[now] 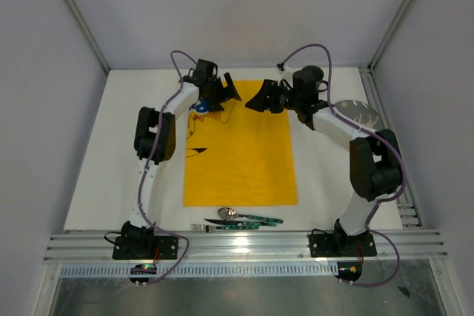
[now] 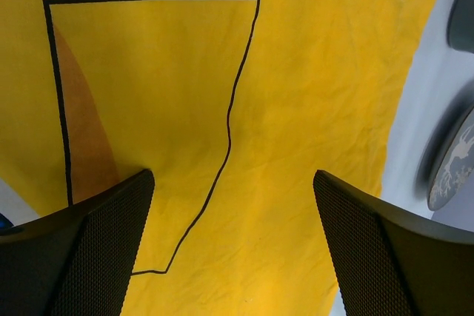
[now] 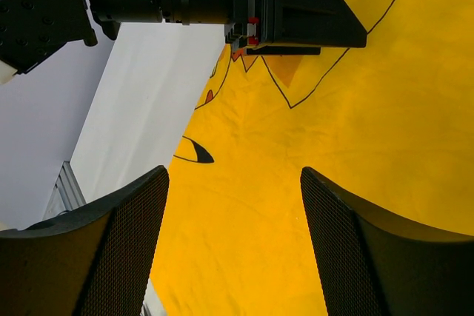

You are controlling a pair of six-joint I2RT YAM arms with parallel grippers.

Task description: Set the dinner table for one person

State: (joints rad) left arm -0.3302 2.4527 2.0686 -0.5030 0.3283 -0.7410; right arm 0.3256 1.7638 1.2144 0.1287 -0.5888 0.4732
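Over the dinner table (image 1: 111,153), the left gripper (image 1: 228,94) is held open and empty above the far edge of the yellow cloth (image 1: 238,149). The right gripper (image 1: 261,98) is likewise spread, gripping nothing. Cloth-laying is still under way, and the plate (image 1: 363,114) near the table's right edge should be fetched afterwards.
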